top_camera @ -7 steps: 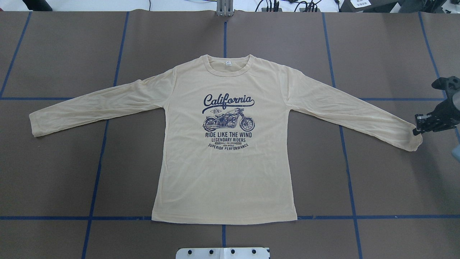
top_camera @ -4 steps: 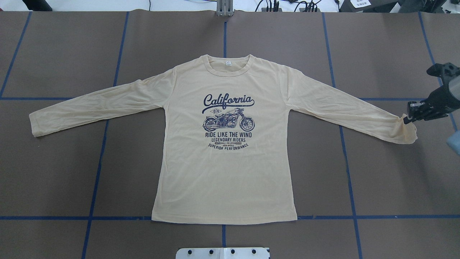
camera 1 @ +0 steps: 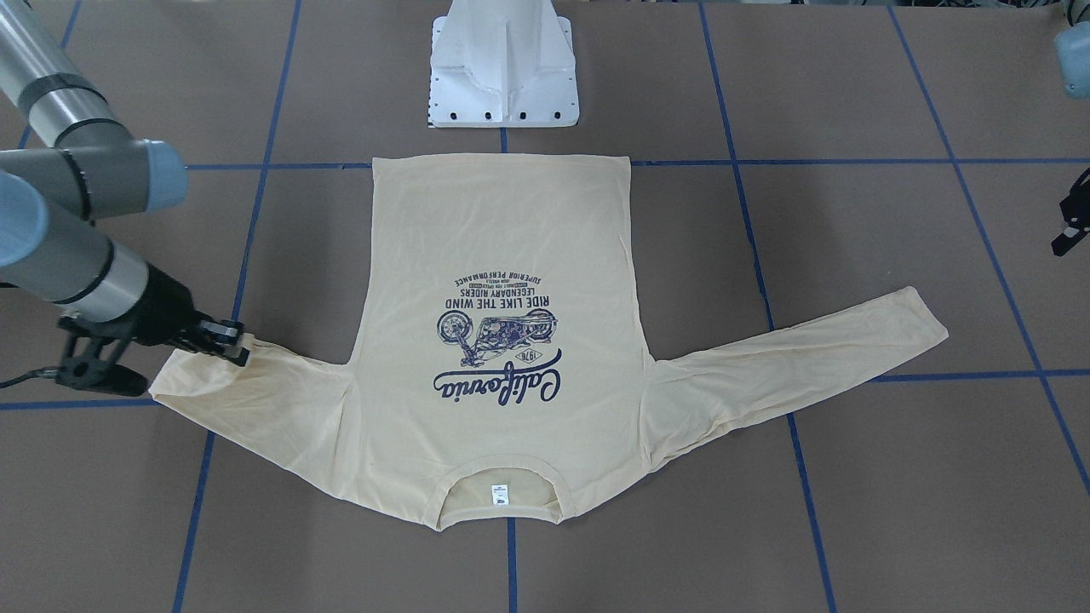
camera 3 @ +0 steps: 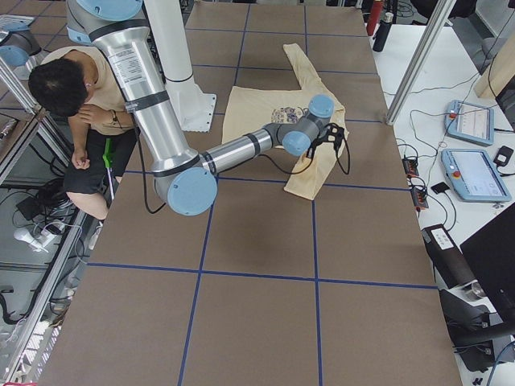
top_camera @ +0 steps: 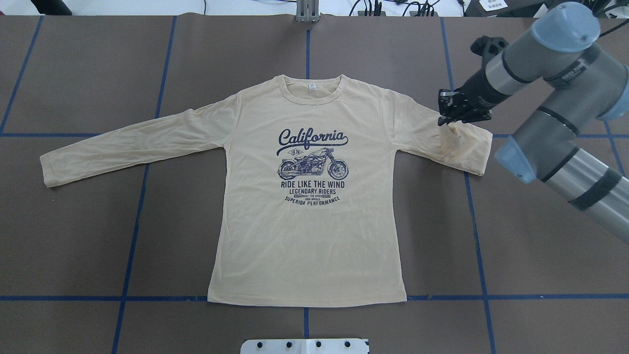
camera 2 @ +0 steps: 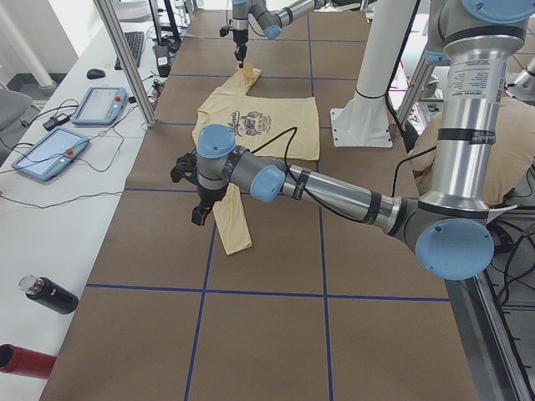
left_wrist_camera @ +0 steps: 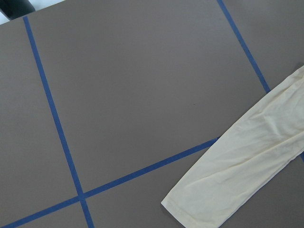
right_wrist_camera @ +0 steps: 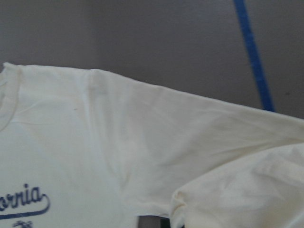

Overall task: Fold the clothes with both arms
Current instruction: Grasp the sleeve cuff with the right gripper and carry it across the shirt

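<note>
Right gripper (top_camera: 462, 112) closed on cuff (top_camera: 454, 127) of right-side sleeve (top_camera: 467, 150), fabric pinched between fingers; cuff held folded back over sleeve, at 2 o'clock from navy print (top_camera: 312, 167) in overhead view. Cream long-sleeved T-shirt (top_camera: 304, 246) laid flat, print up, at centre of brown table (top_camera: 73, 246); collar (top_camera: 310, 98) at 12 o'clock, hem (top_camera: 307, 302) at 6. Left-side sleeve (top_camera: 132, 147) stretched flat toward 9 o'clock. Left gripper (camera 2: 199, 217) seen over table near that sleeve, apart from it; spread or closed cannot be told. Table marked with blue tape grid (top_camera: 131, 236)
</note>
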### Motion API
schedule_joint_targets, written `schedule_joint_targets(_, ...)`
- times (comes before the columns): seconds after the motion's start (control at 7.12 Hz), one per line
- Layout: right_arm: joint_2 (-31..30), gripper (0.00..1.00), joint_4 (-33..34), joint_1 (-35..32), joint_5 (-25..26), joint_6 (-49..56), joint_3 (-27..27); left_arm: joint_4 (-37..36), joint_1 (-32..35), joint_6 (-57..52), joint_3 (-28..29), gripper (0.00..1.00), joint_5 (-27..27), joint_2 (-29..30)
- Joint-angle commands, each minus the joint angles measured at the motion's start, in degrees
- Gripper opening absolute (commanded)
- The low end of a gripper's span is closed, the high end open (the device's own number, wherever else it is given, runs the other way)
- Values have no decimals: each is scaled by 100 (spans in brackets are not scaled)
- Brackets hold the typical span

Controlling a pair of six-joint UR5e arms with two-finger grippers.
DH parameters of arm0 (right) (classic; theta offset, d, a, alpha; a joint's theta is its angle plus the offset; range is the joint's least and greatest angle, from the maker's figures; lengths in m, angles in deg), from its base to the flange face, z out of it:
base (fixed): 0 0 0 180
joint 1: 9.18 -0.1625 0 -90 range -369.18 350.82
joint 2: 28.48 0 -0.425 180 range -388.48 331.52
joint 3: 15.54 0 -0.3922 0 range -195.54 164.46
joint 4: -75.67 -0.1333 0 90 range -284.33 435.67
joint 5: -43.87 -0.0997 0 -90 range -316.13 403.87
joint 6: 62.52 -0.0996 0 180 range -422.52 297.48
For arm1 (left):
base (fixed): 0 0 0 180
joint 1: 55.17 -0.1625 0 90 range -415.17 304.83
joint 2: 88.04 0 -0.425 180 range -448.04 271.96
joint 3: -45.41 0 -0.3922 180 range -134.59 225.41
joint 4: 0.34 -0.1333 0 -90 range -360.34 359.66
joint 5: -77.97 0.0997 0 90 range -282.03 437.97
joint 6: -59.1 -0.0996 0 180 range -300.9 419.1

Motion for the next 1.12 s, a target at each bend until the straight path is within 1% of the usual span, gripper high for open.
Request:
schedule_joint_targets(0.0,1766,0,587,845,1209,-1123,609,1,-3,-9,16,99,-1,6)
schedule_joint_targets(0.14,2809,0,554,952,1597,-1319,1475,1,-3,-9,25,99,-1,6)
schedule_joint_targets(0.28,3533,0,519,1118,1784,-1330,2284,1,-3,0,25,99,-10,6)
schedule_joint_targets(0.42,3593,0,196,1442,2317,-1338,2423,1,-3,-9,51,99,-71,6)
schedule_joint_targets(0.56,3715,0,106,1576,2618,-1426,2598,1,-12,-9,69,99,-80,6)
schedule_joint_targets(0.7,4003,0,70,1690,2673,-1453,2974,10,-38,-9,60,99,-80,14)
schedule_joint_targets(0.84,4119,0,-234,1839,2891,-1514,3178,132,-108,0,95,99,-72,14)
schedule_joint_targets(0.98,4182,44,-464,1893,2989,-1714,3380,333,-205,148,261,99,-80,32)
